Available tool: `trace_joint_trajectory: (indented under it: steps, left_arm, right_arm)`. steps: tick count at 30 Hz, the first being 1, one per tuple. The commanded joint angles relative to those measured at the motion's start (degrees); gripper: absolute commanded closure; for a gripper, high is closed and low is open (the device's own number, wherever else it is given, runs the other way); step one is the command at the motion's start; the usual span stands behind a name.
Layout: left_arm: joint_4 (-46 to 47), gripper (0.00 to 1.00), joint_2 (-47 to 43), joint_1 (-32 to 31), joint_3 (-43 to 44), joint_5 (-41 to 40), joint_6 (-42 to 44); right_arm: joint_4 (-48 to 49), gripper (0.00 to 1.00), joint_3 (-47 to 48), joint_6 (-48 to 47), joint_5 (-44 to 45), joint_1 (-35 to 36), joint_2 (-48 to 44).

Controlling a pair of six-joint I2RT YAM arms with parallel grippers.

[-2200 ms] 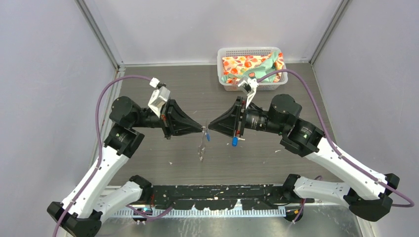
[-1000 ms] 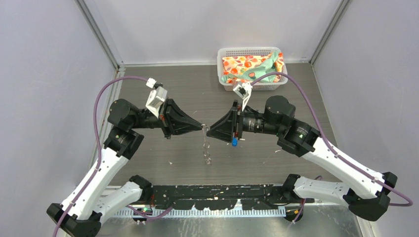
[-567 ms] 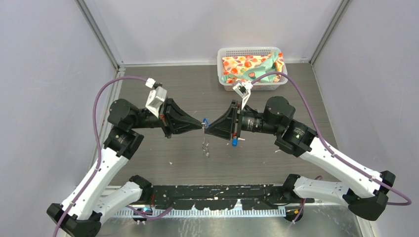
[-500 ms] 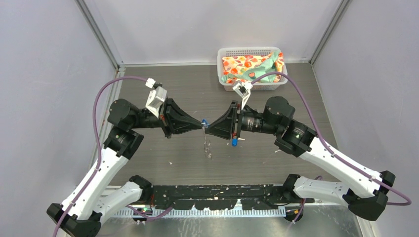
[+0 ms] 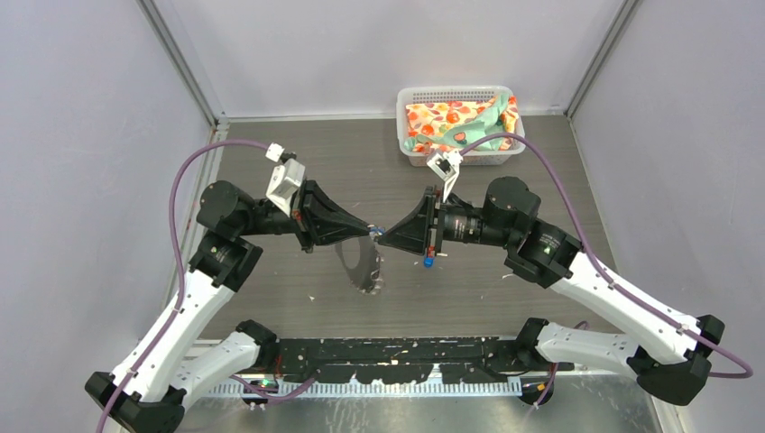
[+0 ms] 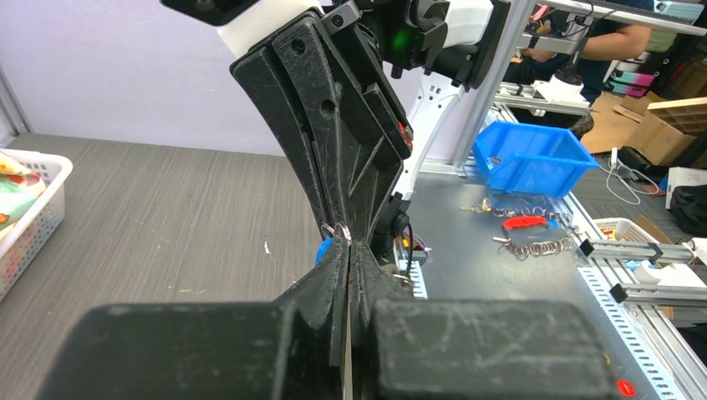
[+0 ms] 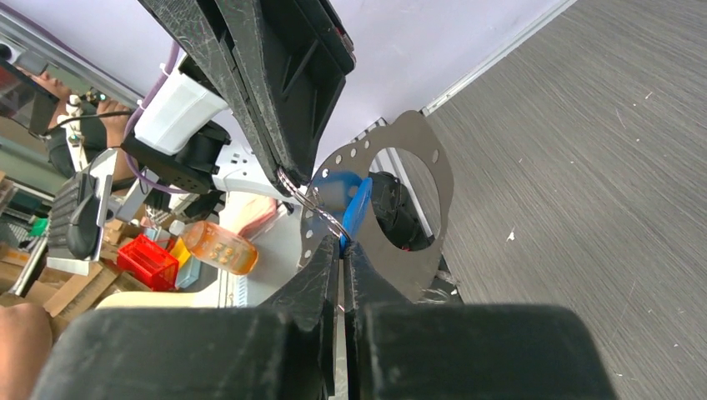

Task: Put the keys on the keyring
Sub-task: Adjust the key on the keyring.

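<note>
Both grippers meet tip to tip above the middle of the table. My left gripper (image 5: 368,229) (image 6: 348,243) is shut on a small wire loop (image 7: 313,204) of the keyring. The keyring (image 5: 361,285) (image 7: 407,275), a wide thin grey loop with small holes along its rim, hangs below it, broad face showing. One key with a blue head sits at that wire loop. My right gripper (image 5: 382,234) (image 7: 343,243) is shut on the key's blue head. From the left wrist view only a bit of blue (image 6: 323,250) shows beside the fingertips.
A white basket (image 5: 456,90) with patterned cloth (image 5: 447,120) stands at the table's back right. The enclosure walls rise on three sides. Beyond the near edge are a blue bin (image 6: 525,158) and loose rings (image 6: 529,244) on a metal bench.
My right gripper has closed on the blue key. The hanging keyring, seen edge-on before, has turned and swung so its broad face shows. The arms have barely moved.
</note>
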Motion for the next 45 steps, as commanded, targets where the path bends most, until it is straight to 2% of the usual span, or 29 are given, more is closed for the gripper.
trace_joint_trajectory:
  steps: [1, 6, 9, 13, 16, 20, 27, 32, 40, 45]
  left_arm:
    - [1.9, 1.0, -1.1, 0.3, 1.0, -1.3, 0.2]
    - [1.8, 1.0, -1.2, 0.3, 0.9, -1.4, 0.5]
    - [1.5, 1.0, -1.2, 0.3, 0.9, -1.3, 1.0]
    - [1.1, 1.0, -1.4, 0.3, 0.9, -0.9, 1.3]
    - [1.0, 1.0, -1.4, 0.3, 1.0, -0.5, 1.2]
    - [1.9, 1.0, -1.0, 0.3, 1.1, 0.9, -0.2]
    - [2.8, 1.0, -0.4, 0.3, 2.2, 4.2, -2.4]
    - [3.0, 1.0, -0.4, 0.3, 2.6, 5.0, -2.9]
    - [3.7, 1.0, 0.0, 0.3, 3.0, 4.1, -3.6]
    - [3.7, 1.0, 0.2, 0.3, 3.2, 3.2, -3.6]
  right_arm:
    - [-2.1, 0.94, 1.3, -1.1, -1.3, 0.0, -1.5]
    - [-5.9, 0.9, 3.6, -1.8, -2.3, 0.0, -1.3]
    - [-10.0, 0.76, 6.5, -3.0, -4.2, 0.0, -0.1]
    - [-18.5, 0.65, 13.4, -8.2, -2.4, 0.0, 0.8]
    - [-21.7, 0.6, 18.6, -12.3, -0.7, 0.0, 1.2]
    - [-22.1, 0.56, 22.5, -16.7, -1.5, -0.1, 3.2]
    - [-16.3, 0.49, 20.5, -20.9, -4.6, 0.0, 5.9]
    - [-12.8, 0.51, 20.0, -20.1, -6.7, -0.1, 7.2]
    - [-8.1, 0.68, 17.3, -15.9, -10.2, 0.0, 7.9]
    - [-7.4, 0.75, 16.0, -14.0, -10.7, 0.0, 7.8]
